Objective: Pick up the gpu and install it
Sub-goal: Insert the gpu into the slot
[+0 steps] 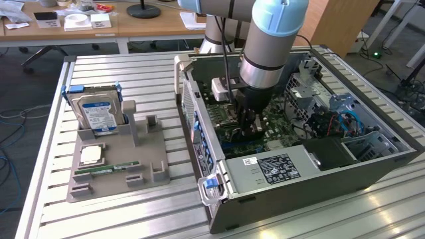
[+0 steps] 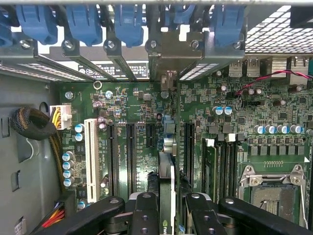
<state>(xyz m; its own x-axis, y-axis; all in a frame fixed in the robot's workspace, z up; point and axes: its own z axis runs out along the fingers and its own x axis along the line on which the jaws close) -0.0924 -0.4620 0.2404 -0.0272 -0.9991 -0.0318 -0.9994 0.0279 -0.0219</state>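
My gripper (image 1: 252, 130) is lowered inside the open computer case (image 1: 292, 191), above the green motherboard (image 1: 232, 134). In the wrist view the gpu (image 2: 167, 169) appears edge-on as a thin dark card standing upright between my two black fingers (image 2: 145, 215), which are shut on it. The card runs along the motherboard's expansion slots (image 2: 131, 152). Its silvery bracket end (image 2: 168, 51) points at the rear slot openings under the blue latches (image 2: 128, 24). Whether the card's lower edge touches a slot is hidden.
On the exterior view's left, a grey parts holder (image 1: 116, 172) carries a blue-labelled hard drive (image 1: 98, 113), a processor chip (image 1: 91, 155) and a green memory stick (image 1: 106, 170). Inside the case are the power supply (image 1: 275, 168), drive cages (image 1: 371, 142), cables (image 2: 34, 125) and the CPU socket (image 2: 274, 193).
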